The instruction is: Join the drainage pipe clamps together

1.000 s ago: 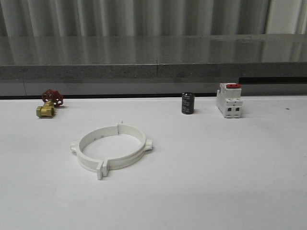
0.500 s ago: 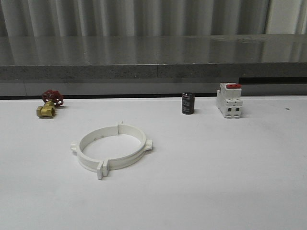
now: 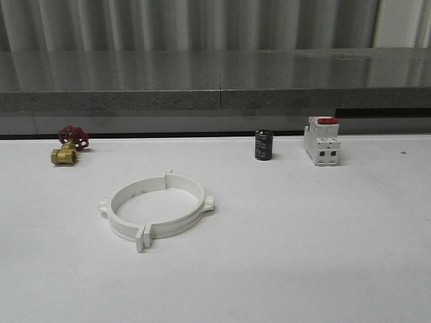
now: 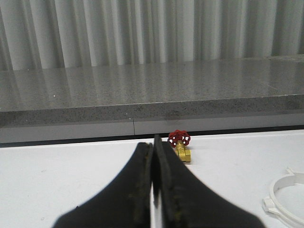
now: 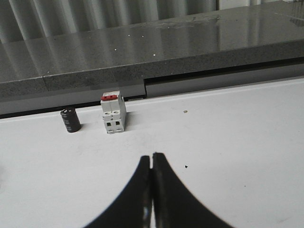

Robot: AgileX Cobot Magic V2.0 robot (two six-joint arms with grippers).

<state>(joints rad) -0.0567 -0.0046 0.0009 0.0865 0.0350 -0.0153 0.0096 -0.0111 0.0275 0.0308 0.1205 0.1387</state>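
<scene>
Clamps [image 3: 157,207] in the front view already sit as one closed ring on the table [image 3: 303,235], tabs meeting at the near end and at the far end, side tabs sticking out. We judge the joining is done or nearly so; whether the tabs have actually locked we cannot tell from here. Left of the ring, further back, a valve [image 3: 69,145] with a red wheel. Right of it, at the back edge, a dark cylinder [image 3: 263,145] and a breaker [image 3: 321,141] with a red top, both well apart from the ring.

Left wrist view: the left gripper [image 4: 154,156] has its fingers pressed together with nothing between them. The valve lies just past the fingertips, ahead of them. Off to the gripper's right side, an arc of the ring with one tab shows at the picture's edge. So the ring is beside this gripper, not in front of it.

Right wrist view: the right gripper [image 5: 151,159] is likewise closed up and empty. Ahead of it and to its left stand the breaker and the cylinder.

The front view gives us the whole ring, which the wrist views do not. The wrist views give us finger state.

Both grippers look retracted, clear of the ring. What is left, if anything, looks like a check of the joint.
</scene>
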